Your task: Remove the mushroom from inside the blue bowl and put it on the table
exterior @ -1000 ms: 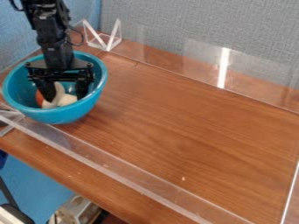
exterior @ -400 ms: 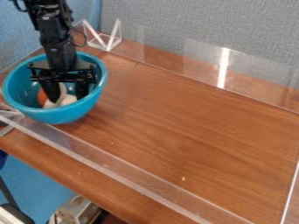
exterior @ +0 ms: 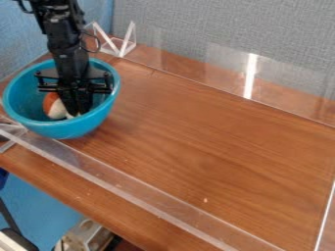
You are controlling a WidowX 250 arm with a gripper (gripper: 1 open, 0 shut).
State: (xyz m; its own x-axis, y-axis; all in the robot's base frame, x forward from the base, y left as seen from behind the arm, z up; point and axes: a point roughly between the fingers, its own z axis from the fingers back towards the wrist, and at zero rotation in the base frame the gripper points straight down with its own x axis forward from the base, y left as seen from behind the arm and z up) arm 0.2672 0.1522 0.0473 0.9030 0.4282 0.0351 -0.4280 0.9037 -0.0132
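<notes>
One robot arm is reaching straight down from the upper left into one blue bowl [exterior: 29,116], which is sitting at the left end of the table [exterior: 210,137], close against the low clear wall at the near-left edge. The single gripper [exterior: 74,98] is hanging inside the bowl with its two black fingers [exterior: 84,94] drawn narrowly together, pointing downward. One mushroom [exterior: 54,106] is lying in the bowl, its orange-brown cap showing toward the left and its cream-white stem showing below, just to the left of the fingers and touching or nearly touching them. The jaws are standing nearly closed, but whether they are actually pinching the mushroom cannot be told from this view, since the fingers are covering the spot where the two meet. The mushroom is sitting low in the bowl, not raised above the rim. The brown wood-grain tabletop is stretching away to the right and toward the near corner. Clear acrylic walls are running along the table's edges, with one upright clear panel [exterior: 249,71] standing at the far side and one small clear triangular piece [exterior: 118,41] showing behind the arm.
</notes>
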